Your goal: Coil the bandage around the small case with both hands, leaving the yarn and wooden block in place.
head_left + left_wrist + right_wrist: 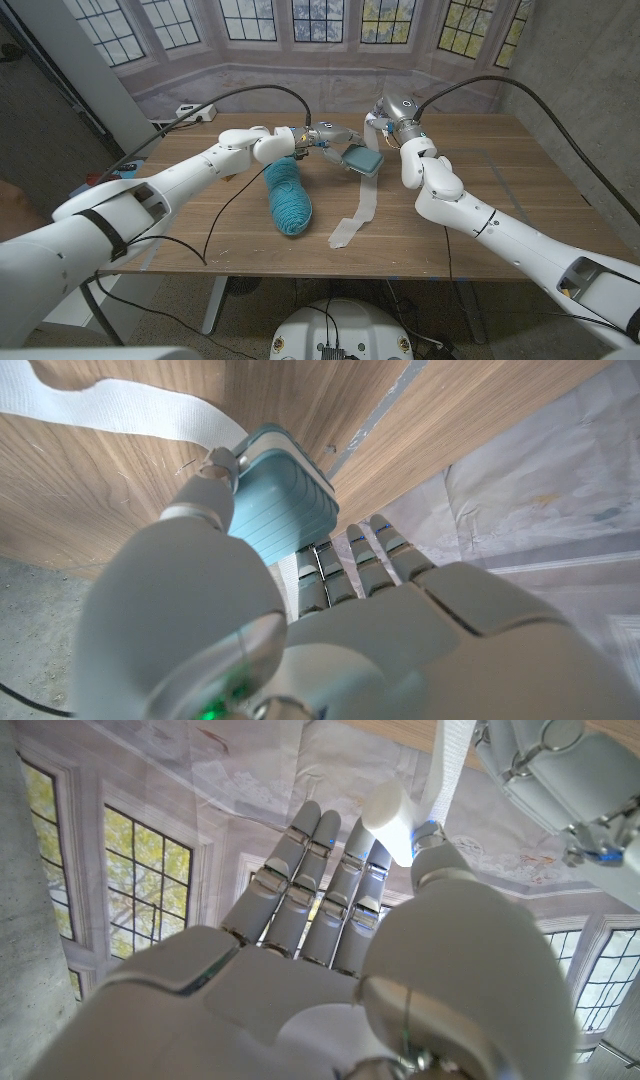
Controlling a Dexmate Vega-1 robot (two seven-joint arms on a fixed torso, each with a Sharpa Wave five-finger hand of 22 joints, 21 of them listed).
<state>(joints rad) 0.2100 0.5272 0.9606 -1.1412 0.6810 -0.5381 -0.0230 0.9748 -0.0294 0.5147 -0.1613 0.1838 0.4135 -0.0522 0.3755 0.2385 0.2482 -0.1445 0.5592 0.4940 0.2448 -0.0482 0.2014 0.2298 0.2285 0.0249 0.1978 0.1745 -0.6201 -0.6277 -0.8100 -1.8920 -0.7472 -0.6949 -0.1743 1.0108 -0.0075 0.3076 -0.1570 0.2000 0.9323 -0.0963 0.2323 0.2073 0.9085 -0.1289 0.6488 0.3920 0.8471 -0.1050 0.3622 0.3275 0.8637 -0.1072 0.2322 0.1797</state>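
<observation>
Head view: the left hand (322, 137) hides part of the case (361, 158) it grips at center; the right hand (385, 118) pinches the bandage (358, 212).

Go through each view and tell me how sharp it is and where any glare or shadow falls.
Head view: even, soft light, sharp overall; the yarn casts only a faint shadow. Left wrist view: the left hand is close and soft, with a green glow low on it; the small case is crisp. Right wrist view: the right hand is slightly soft, the bandage bright, nearly washed out.
</observation>
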